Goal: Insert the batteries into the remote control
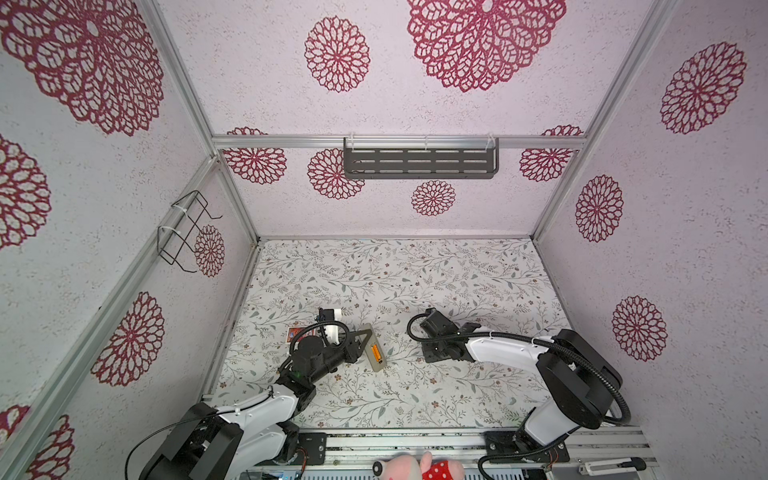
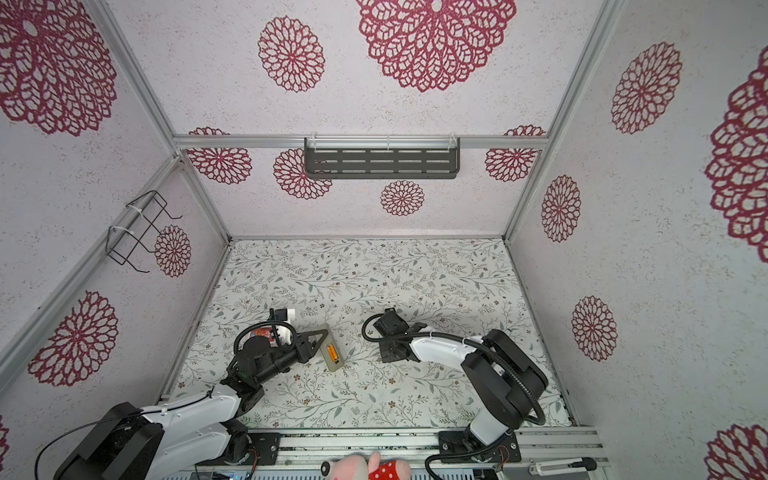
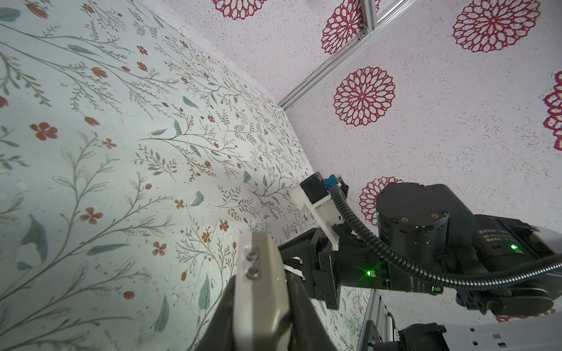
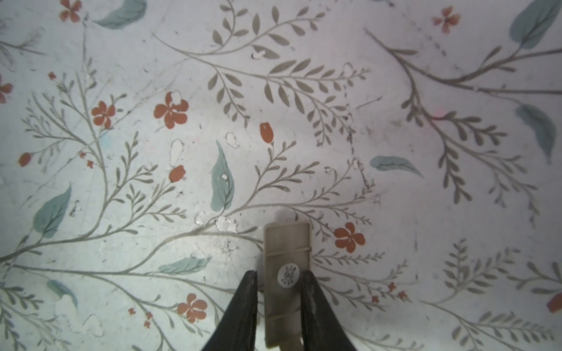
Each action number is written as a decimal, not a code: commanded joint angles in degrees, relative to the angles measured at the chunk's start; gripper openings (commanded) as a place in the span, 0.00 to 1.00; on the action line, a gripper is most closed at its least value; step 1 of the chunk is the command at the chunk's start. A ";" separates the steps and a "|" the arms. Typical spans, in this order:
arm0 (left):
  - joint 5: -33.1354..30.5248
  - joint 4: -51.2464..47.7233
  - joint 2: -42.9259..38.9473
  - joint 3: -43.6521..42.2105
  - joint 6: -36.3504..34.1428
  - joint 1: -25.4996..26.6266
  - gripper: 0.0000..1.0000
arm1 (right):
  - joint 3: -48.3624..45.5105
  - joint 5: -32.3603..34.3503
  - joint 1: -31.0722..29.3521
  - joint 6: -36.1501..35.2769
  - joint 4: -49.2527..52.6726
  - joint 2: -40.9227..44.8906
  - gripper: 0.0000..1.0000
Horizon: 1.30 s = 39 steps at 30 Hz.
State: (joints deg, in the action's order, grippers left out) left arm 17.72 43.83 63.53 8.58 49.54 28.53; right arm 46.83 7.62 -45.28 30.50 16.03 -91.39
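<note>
Left hand (image 1: 366, 337): is clenching the remote control (image 1: 377, 360).
Batteries (image 1: 375, 352): are lying inside it, beside that hand.
Right hand (image 4: 281, 278): is straddling the cover (image 4: 287, 243); squeezing or not, cannot tell.
Sticker (image 4: 288, 276): too small to read.

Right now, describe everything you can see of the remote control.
The remote control is a slim beige-grey plastic bar, back upward, slanted above the flowered table; whether it rests there is unclear. Its battery bay is uncovered, with orange batteries seated inside. The left pincer is shut on its far end. Two metal studs mark a pale edge.
</note>
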 commanded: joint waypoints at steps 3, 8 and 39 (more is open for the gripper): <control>0.74 1.19 -1.47 0.28 -0.76 -0.36 0.00 | -2.92 -2.54 1.88 0.01 3.94 -0.02 0.26; 0.65 0.97 -1.82 0.28 -0.85 -0.32 0.00 | -2.97 -4.11 2.30 -0.61 3.47 0.43 0.25; 1.14 1.85 -0.75 0.45 -0.73 -0.36 0.00 | 3.53 0.76 -0.49 -3.87 8.42 2.89 0.34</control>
State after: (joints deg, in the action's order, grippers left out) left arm 17.96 43.68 62.65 8.58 49.52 28.49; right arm 48.93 6.11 -45.43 27.53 22.44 -89.43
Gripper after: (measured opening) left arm 0.242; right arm 0.333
